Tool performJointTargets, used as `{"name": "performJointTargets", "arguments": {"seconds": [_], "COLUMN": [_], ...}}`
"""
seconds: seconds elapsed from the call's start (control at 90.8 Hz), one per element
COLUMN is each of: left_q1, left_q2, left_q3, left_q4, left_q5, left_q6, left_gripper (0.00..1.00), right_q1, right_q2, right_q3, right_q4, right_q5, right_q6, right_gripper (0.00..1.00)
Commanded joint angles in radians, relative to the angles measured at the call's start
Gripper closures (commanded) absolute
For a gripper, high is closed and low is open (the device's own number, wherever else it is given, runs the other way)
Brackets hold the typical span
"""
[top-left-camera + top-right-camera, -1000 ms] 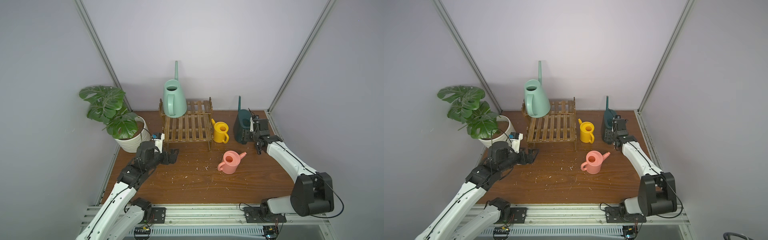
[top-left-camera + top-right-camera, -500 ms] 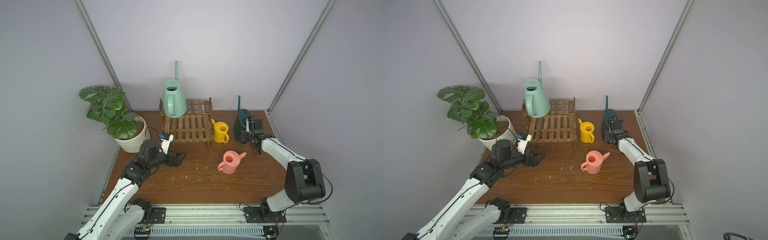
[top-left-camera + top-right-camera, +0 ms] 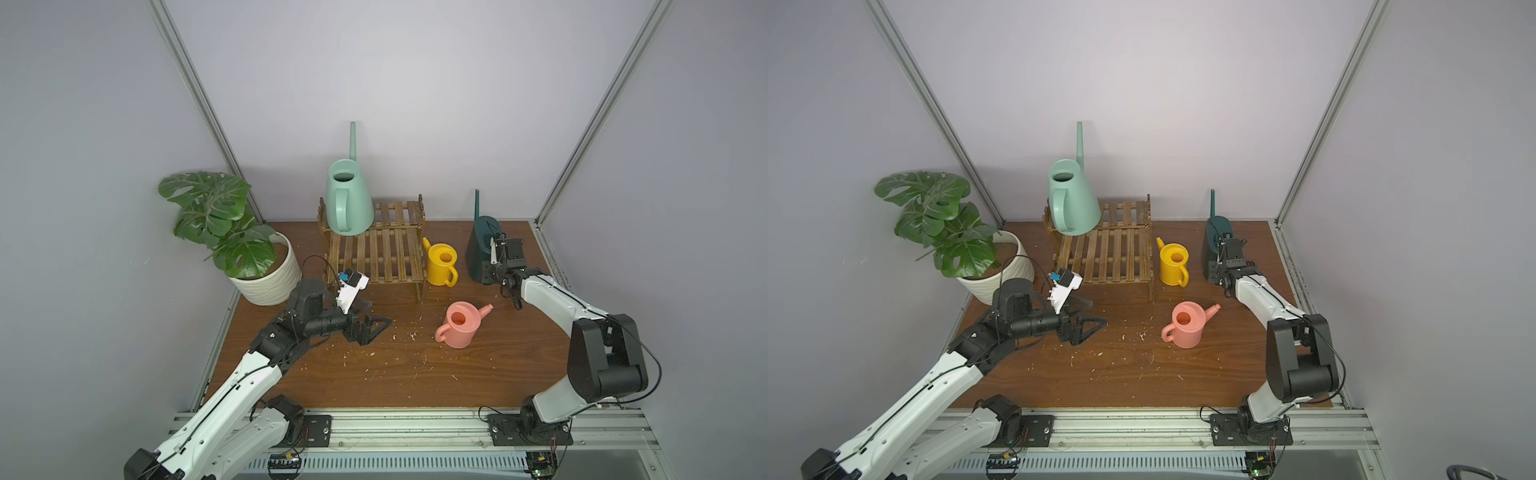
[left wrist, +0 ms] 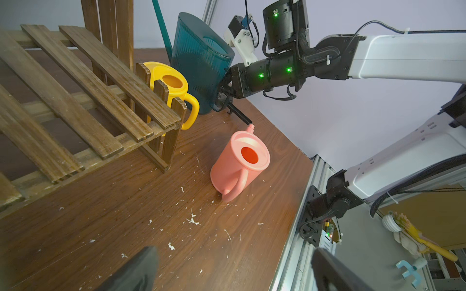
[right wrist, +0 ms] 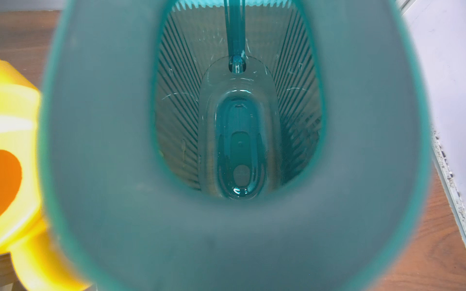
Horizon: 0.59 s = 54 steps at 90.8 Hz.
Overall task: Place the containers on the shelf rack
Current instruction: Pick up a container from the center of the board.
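The mint-green can [image 3: 349, 203] [image 3: 1073, 203] stands on the upper step of the shelf rack [image 3: 382, 253] [image 3: 1113, 253] [image 4: 88, 100]. On the table to the rack's right stand the yellow can [image 3: 441, 266] [image 3: 1173, 266] [image 4: 174, 85] and the dark-teal can [image 3: 480, 245] [image 3: 1214, 232] [image 4: 199, 63]. The pink can [image 3: 459, 326] [image 3: 1187, 326] [image 4: 239, 161] stands nearer the front. My right gripper [image 3: 490, 270] [image 4: 222, 98] has closed on the teal can's handle, at its near side. Its wrist view looks straight down into that can [image 5: 239, 126], and the can's rim hides the jaws. My left gripper [image 3: 380, 316] [image 4: 232, 272] hovers open and empty left of the pink can.
A leafy plant in a white ribbed pot [image 3: 266, 274] [image 3: 992, 274] stands at the back left, beside the rack. Pale crumbs are scattered over the wooden table [image 3: 395, 374]. Grey walls close in the back and both sides, and a metal rail runs along the front.
My left arm has swung right, away from the pot, toward the table's middle. My right gripper has moved in and closed on the dark-teal can's handle.
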Motion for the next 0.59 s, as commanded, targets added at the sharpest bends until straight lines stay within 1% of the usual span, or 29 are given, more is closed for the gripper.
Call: {"name": "performJointTargets", "arguments": {"seconds": [0.0, 0.176, 0.583], "left_q1": [-0.008, -0.008, -0.007], "left_q2": [-0.01, -0.005, 0.009], "left_q3": [0.015, 0.007, 0.011], "left_q4": [0.019, 0.018, 0.016], "left_q5": [-0.018, -0.063, -0.07], "left_q6": [0.005, -0.006, -0.012], "left_gripper": [0.02, 0.02, 0.02], "right_q1": [0.004, 0.003, 0.012], "right_q2": [-0.018, -0.077, -0.296], "right_q3": [0.014, 0.0, 0.003], "right_q4": [0.004, -0.002, -0.086], "right_q5": [0.026, 0.019, 0.041], "right_q6": [-0.011, -0.005, 0.025], "right_gripper": [0.89, 0.93, 0.99]}}
